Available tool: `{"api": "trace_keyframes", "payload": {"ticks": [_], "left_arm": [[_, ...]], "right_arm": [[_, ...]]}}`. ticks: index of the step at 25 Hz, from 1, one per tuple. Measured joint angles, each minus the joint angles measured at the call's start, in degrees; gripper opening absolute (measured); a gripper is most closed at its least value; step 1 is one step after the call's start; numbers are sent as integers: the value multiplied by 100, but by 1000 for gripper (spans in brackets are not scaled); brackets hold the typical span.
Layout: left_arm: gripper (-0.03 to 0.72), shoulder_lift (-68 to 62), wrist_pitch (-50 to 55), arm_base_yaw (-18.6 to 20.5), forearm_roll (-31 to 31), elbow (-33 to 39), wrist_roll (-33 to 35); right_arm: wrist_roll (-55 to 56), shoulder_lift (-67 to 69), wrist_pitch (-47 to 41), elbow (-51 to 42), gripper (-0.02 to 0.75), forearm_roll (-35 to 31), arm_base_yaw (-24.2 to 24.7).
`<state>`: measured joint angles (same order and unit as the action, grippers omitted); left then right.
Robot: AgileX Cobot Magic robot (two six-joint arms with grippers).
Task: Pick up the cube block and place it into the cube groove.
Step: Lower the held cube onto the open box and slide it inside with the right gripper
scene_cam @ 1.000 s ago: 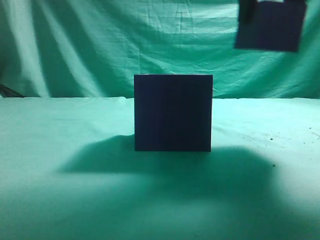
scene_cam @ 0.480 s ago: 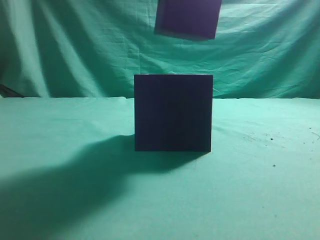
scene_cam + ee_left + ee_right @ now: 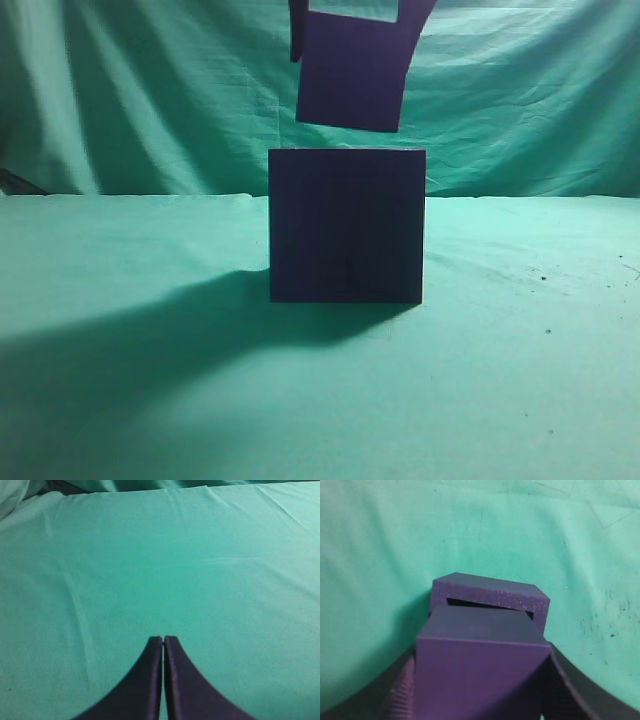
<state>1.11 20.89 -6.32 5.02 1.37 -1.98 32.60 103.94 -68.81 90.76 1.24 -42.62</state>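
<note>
The cube block (image 3: 350, 75) hangs clamped in our right gripper (image 3: 352, 25), directly above the cube groove (image 3: 346, 225) without touching it. We see the groove's open top (image 3: 490, 603) just below the block, mid-table. Our left gripper (image 3: 163, 641) is pressed closed, empty, over bare green cloth (image 3: 150, 570).

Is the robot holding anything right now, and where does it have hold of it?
Yes: the right tool grips the cube block by its two opposite sides, above the cube groove. The left tool is shut and empty.
</note>
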Motion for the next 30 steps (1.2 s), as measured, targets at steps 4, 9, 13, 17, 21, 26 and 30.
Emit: {"api": "trace_keyframes", "payload": {"ticks": [4, 9, 13, 17, 21, 26, 30], "left_arm": [[0, 0, 0, 0, 0, 0, 0], [0, 0, 0, 0, 0, 0, 0], [0, 0, 0, 0, 0, 0, 0], [0, 0, 0, 0, 0, 0, 0], [0, 0, 0, 0, 0, 0, 0], [0, 0, 0, 0, 0, 0, 0], [0, 0, 0, 0, 0, 0, 0]], "right_arm": [[0, 118, 3, 3, 424, -10, 0], [0, 236, -110, 13, 424, -10, 0], [0, 307, -120, 13, 424, -10, 0], [0, 329, -120, 13, 424, 2, 0], [-23, 329, -98, 13, 424, 2, 0], [-169, 329, -98, 13, 483, 2, 0], [-201, 329, -121, 13, 577, 2, 0]]}}
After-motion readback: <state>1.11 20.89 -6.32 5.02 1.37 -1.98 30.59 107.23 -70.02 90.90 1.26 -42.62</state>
